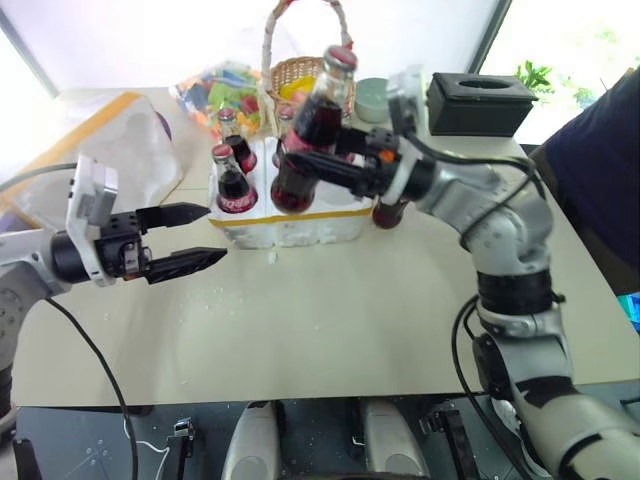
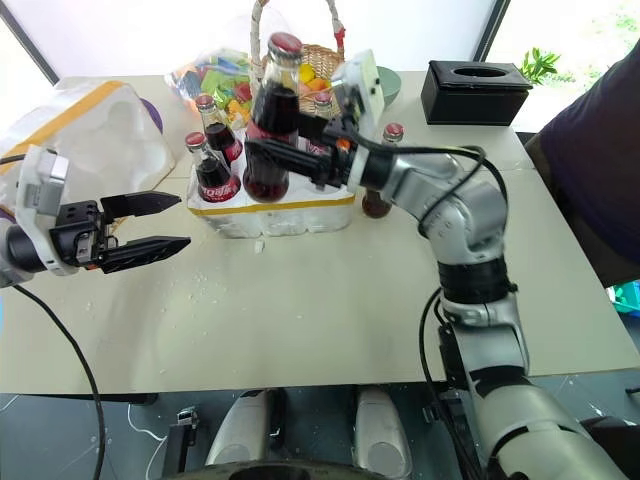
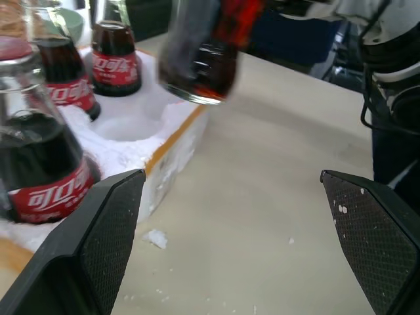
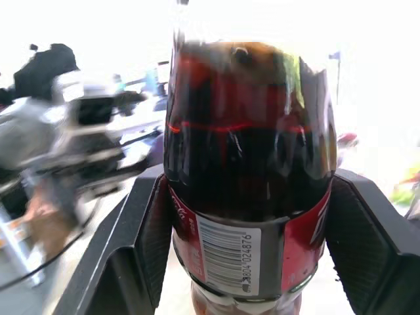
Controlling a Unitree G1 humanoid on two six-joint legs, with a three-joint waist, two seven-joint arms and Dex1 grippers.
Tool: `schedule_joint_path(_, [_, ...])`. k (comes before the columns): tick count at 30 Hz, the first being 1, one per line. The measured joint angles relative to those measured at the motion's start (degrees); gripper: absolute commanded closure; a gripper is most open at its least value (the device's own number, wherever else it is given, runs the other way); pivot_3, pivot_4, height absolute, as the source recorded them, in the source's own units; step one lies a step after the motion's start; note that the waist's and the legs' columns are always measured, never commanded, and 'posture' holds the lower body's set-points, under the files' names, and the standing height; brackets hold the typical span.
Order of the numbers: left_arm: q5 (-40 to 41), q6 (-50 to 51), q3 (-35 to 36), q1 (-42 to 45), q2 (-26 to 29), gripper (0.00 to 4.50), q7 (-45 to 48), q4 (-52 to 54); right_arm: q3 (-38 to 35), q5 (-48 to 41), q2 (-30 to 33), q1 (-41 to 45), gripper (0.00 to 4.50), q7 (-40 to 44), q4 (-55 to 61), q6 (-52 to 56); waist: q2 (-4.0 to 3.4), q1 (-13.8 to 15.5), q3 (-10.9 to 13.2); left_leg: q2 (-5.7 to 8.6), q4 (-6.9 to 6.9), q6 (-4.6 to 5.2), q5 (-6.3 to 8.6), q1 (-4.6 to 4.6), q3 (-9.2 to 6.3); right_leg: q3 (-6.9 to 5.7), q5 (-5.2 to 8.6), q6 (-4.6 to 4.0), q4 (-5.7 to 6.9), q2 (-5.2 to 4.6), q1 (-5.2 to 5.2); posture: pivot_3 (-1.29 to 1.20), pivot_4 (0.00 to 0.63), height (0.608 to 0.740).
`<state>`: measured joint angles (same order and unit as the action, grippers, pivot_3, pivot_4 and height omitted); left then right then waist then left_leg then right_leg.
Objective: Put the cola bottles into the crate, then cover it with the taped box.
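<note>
Right claw (image 2: 262, 150) is gripping a cola bottle (image 2: 270, 120) above the crate (image 2: 275, 212), probably to seat it; left claw (image 2: 160, 222) is gaping empty.

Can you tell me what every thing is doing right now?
Right gripper: shut on a dark glass cola bottle with red cap, lifted over the crate.
Left gripper: open, empty.
Low white styrofoam crate: partly filled.
One cola bottle: standing on the table beside the crate.

The cola bottle (image 4: 249, 197) clamped between my right gripper's (image 4: 246, 230) fingers shows a barcode on its red label, digits partly legible. Bottles (image 3: 46, 157) in the crate (image 3: 170, 141) beside my left claw carry white Chinese lettering.
</note>
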<state>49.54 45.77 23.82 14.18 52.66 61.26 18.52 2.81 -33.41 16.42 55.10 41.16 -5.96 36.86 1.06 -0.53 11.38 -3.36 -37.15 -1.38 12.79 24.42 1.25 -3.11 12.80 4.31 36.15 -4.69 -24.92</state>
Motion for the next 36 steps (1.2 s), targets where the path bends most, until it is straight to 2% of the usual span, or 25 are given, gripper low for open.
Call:
schedule_joint_path(5, [0.8, 0.0, -0.1, -0.4, -0.4, 0.0, -1.7, 0.9, 4.2, 8.5, -2.0, 0.2, 1.86, 1.2, -11.7, -7.7, -0.01, -0.2, 0.0, 0.0, 0.05, -0.01, 0.0, 0.11, 0.08, 0.06, -0.01, 0.01, -0.02, -0.02, -0.14, 0.0, 0.15, 0.74])
schedule_joint_path(12, [1.2, -0.1, -0.1, -0.4, -0.4, 0.0, -2.5, 1.3, 7.6, 15.9, -6.1, -1.1, 1.86, 2.6, -18.5, -16.3, 0.0, -0.4, 0.0, -0.05, 0.11, -0.01, 0.0, 0.08, 0.09, 0.06, -0.01, 0.0, 0.1, 0.05, -0.22, 0.0, 0.15, 0.74])
schedule_joint_path(14, [1.2, -0.2, -0.2, -0.3, -0.4, 0.0, -2.7, 1.3, 8.2, 17.6, -6.8, -1.4, 0.85, 2.4, -19.9, -17.9, 0.0, -0.5, 0.0, -0.05, 0.11, -0.01, 0.0, 0.07, 0.09, 0.06, -0.01, 0.0, 0.1, 0.05, -0.22, 0.0, 0.15, 0.74])
schedule_joint_path(16, [1.2, -0.2, -0.7, 0.4, -0.7, 0.0, -2.7, 1.2, 8.4, 19.3, -7.6, -1.5, 0.05, 1.6, -20.3, -18.7, -0.01, -0.5, 0.0, -0.06, 0.11, -0.01, 0.0, 0.02, 0.09, 0.06, -0.02, -0.02, 0.1, 0.06, -0.19, 0.0, 0.15, 0.74])
schedule_joint_path(17, [1.2, -0.3, -1.0, 0.8, -1.0, 0.0, -2.7, 1.2, 8.5, 19.8, -7.7, -1.6, 0.05, 1.2, -20.1, -18.7, 0.0, -0.5, 0.0, -0.07, 0.11, -0.01, 0.0, -0.02, 0.09, 0.06, -0.02, -0.02, 0.11, 0.08, -0.16, 0.0, 0.15, 0.74])
schedule_joint_path(20, [1.2, -0.3, -2.3, 1.8, -1.4, 0.0, -2.7, 1.0, 7.8, 19.5, -7.1, -4.5, 0.05, 0.5, -14.8, -16.7, 0.0, -0.4, 0.0, -0.08, 0.1, -0.02, -0.01, 0.0, 0.09, 0.06, -0.03, -0.04, 0.11, 0.08, -0.16, 0.0, 0.15, 0.74])
schedule_joint_path(23, [1.2, -0.3, -3.2, 2.6, -2.4, 0.0, -2.8, 0.4, 4.7, 14.6, -2.8, -12.2, 0.05, 0.3, 1.6, -8.6, -0.01, 0.6, 0.0, -0.07, 0.07, -0.04, -0.01, 0.07, 0.1, 0.06, -0.04, -0.03, 0.07, 0.04, -0.16, 0.0, 0.15, 0.74])
schedule_joint_path(25, [1.2, -0.3, -4.7, 3.8, -3.5, 0.0, -2.8, 0.1, 0.1, 9.4, 1.7, -18.4, 0.05, -0.6, 14.5, -1.4, 0.01, 1.1, 0.0, -0.05, 0.04, -0.04, 0.0, 0.06, 0.11, 0.05, -0.04, -0.02, 0.03, 0.01, -0.11, 0.0, 0.15, 0.74])
schedule_joint_path(29, [1.1, -0.4, -7.1, 5.5, -5.1, 0.0, -2.9, -0.4, -6.3, 3.3, 7.1, -28.2, 0.05, -3.9, 29.9, 7.7, 0.03, 1.2, -0.1, -0.09, 0.03, -0.04, 0.0, -0.15, 0.11, 0.04, 0.07, -0.24, 0.02, 0.07, 0.04, 0.0, 0.15, 0.74])
schedule_joint_path(33, [0.2, -1.6, -9.7, 8.8, -6.7, 0.0, -2.7, -2.4, -11.5, 2.9, 9.4, -36.6, 0.05, -9.6, 33.8, 11.8, 0.0, 1.1, -0.1, -0.11, -0.03, -0.05, -0.01, -0.19, 0.15, 0.06, 0.03, -0.39, 0.0, 0.08, 0.05, 0.0, 0.15, 0.74])
schedule_joint_path(36, [-0.8, -2.5, -11.9, 11.1, -7.9, 0.0, -2.4, -4.3, -14.4, 5.7, 9.4, -36.4, 0.05, -14.8, 30.0, 10.3, 0.0, 0.9, -0.1, -0.11, -0.05, -0.06, -0.02, -0.18, 0.18, 0.08, -0.01, -0.45, -0.03, 0.1, 0.03, 0.0, 0.15, 0.74])
